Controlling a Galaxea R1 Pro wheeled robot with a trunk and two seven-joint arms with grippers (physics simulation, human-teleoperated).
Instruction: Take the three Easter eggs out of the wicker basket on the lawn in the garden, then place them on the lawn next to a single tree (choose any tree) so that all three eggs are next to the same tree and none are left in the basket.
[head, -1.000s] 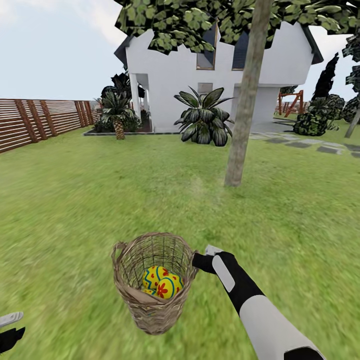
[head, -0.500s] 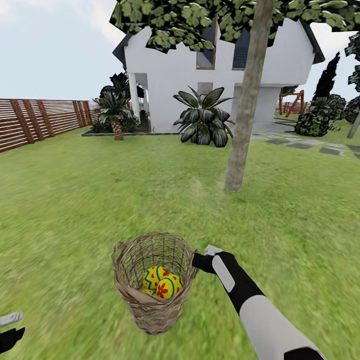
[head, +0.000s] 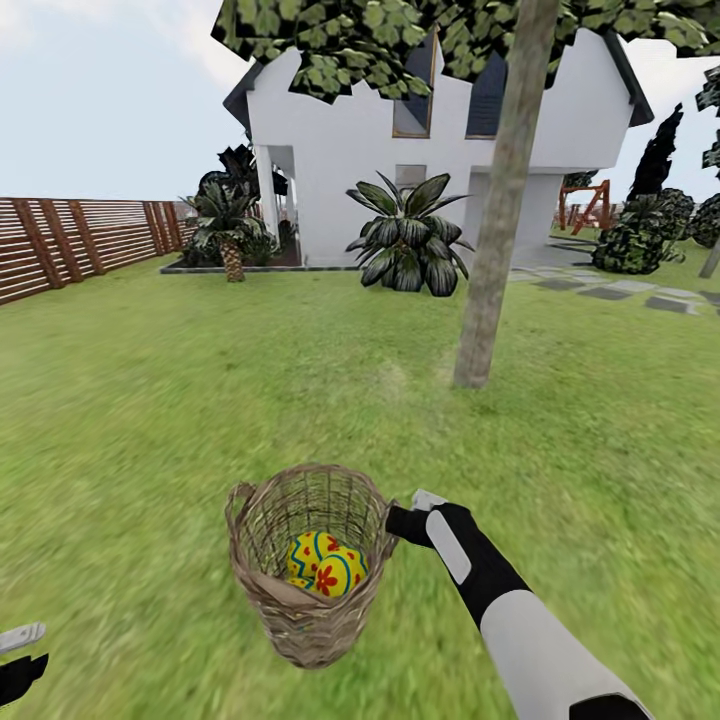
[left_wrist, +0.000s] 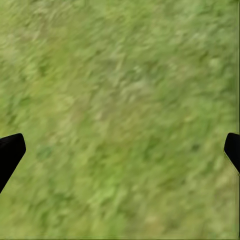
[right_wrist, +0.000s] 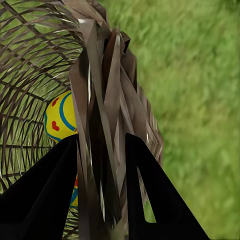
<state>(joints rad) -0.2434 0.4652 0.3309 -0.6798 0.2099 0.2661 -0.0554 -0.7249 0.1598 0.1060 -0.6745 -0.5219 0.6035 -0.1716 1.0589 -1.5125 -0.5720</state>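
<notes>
While the right gripper (right_wrist: 102, 195) is pinching the woven rim of the basket (head: 305, 560), its jaws narrowed onto the wicker wall with one finger inside and one outside, the step in hand looks to be carrying the whole basket toward the tree (head: 492, 260) rather than unloading it on the spot. The eggs (head: 323, 564) are sitting low inside the basket; two painted yellow shells are showing from the head view, and whether a third is lying under them cannot be told. In the right wrist view one egg (right_wrist: 62, 117) is peeking through the weave just beside the inner finger. The basket is hanging upright out in front of the robot above the lawn (head: 150, 400), and whether its base is touching the grass cannot be told. The tree trunk is standing farther ahead and a little to the right, well apart from the basket. The left gripper (left_wrist: 120, 150) is hanging over bare grass with its jaws wide and nothing between them. None of the eggs is out yet, so the task is at an early stage. The next move probably calls for closing the gap to the trunk, keeping the basket level so nothing is rolling out, then setting it down near the tree's foot and freeing a gripper to lift the eggs out one at a time.
</notes>
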